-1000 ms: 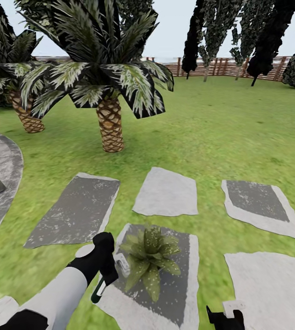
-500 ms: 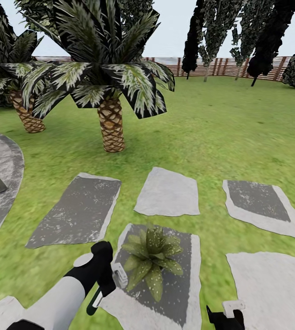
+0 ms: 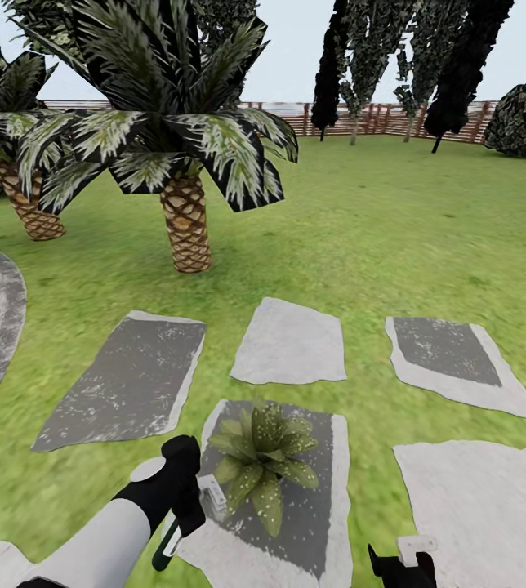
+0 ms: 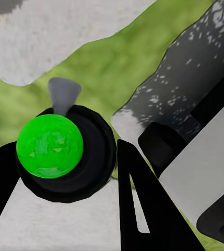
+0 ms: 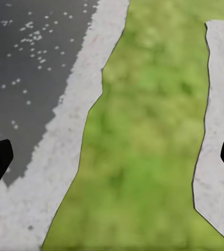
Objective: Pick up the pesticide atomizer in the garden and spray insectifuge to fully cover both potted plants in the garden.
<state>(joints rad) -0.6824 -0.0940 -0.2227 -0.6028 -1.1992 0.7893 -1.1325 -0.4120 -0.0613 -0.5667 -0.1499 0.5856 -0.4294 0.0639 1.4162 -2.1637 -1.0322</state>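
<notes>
The pesticide atomizer (image 3: 188, 514) is held in the left gripper (image 3: 183, 500), jaws pinched on it, just beside the potted plant (image 3: 263, 463). This plant is seated on a grey stepping stone (image 3: 316, 523) in the lawn (image 3: 394, 237). The right gripper (image 5: 112, 157) is seen over grass, jaws spread.

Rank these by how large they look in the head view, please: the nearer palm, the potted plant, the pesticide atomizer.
1. The nearer palm, by far the largest, though it stands farther away.
2. The potted plant, a low rosette on a stepping stone.
3. The pesticide atomizer, smallest, held in the left hand beside the plant.
</notes>
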